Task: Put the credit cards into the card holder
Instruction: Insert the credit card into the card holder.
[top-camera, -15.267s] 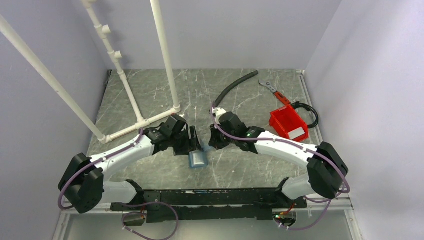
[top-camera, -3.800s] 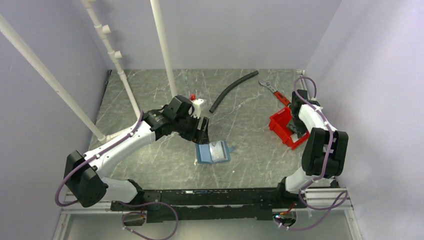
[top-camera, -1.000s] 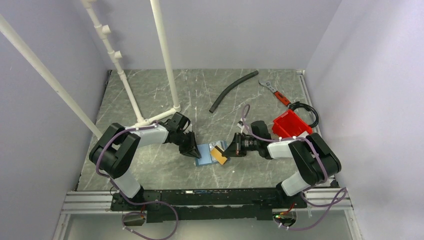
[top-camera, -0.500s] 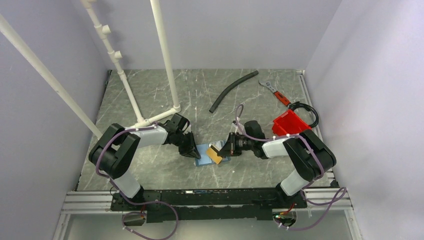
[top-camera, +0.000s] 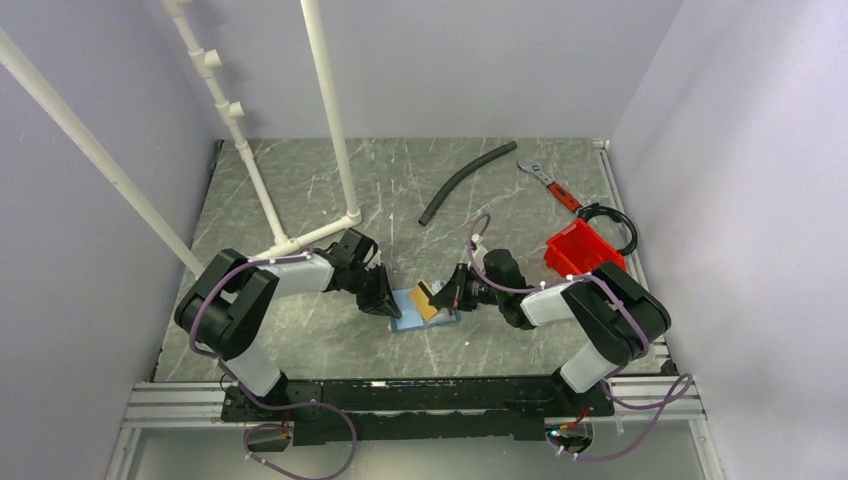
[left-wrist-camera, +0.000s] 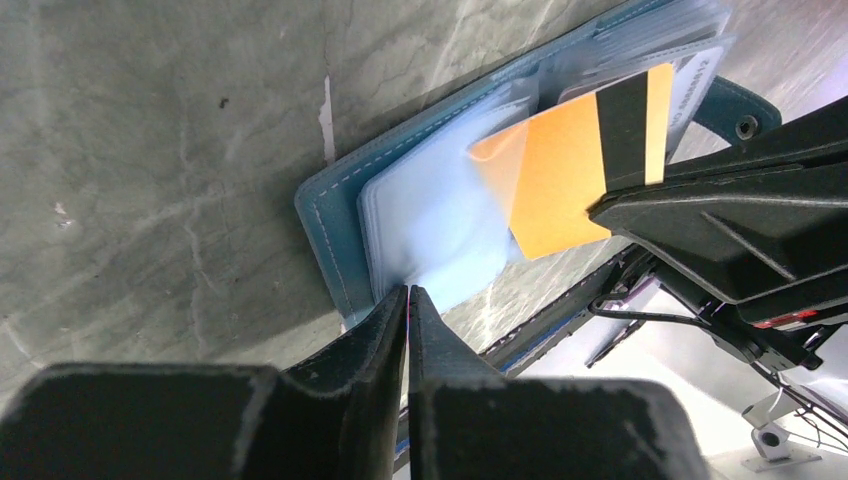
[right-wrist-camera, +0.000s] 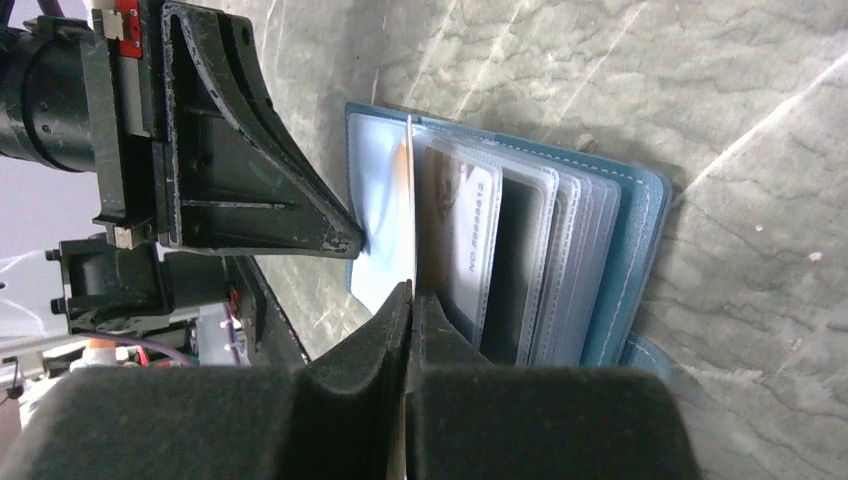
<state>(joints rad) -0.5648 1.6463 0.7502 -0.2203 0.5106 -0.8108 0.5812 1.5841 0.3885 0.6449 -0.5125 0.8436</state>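
Note:
The blue card holder (top-camera: 409, 314) lies open on the table, its clear sleeves fanned out (right-wrist-camera: 630, 250). My left gripper (left-wrist-camera: 408, 290) is shut on the edge of one clear sleeve and holds it up off the left cover (left-wrist-camera: 320, 215). My right gripper (right-wrist-camera: 410, 292) is shut on a tan-orange credit card (left-wrist-camera: 570, 170) with a black stripe. The card's corner sits under the raised sleeve. In the right wrist view the card shows edge-on (right-wrist-camera: 410, 190). A pale card (right-wrist-camera: 470, 240) and a dark one (right-wrist-camera: 510, 270) sit in other sleeves.
A red bin (top-camera: 580, 248) stands right of the holder, with a black cable (top-camera: 620, 222) behind it. A black hose (top-camera: 465, 180) and a wrench (top-camera: 548, 182) lie at the back. White pipe framing (top-camera: 300, 235) stands at the left.
My right gripper has lowered the tan-orange card to the holder, and its corner is now under the lifted sleeve. The left gripper has come down and closed on the sleeve.

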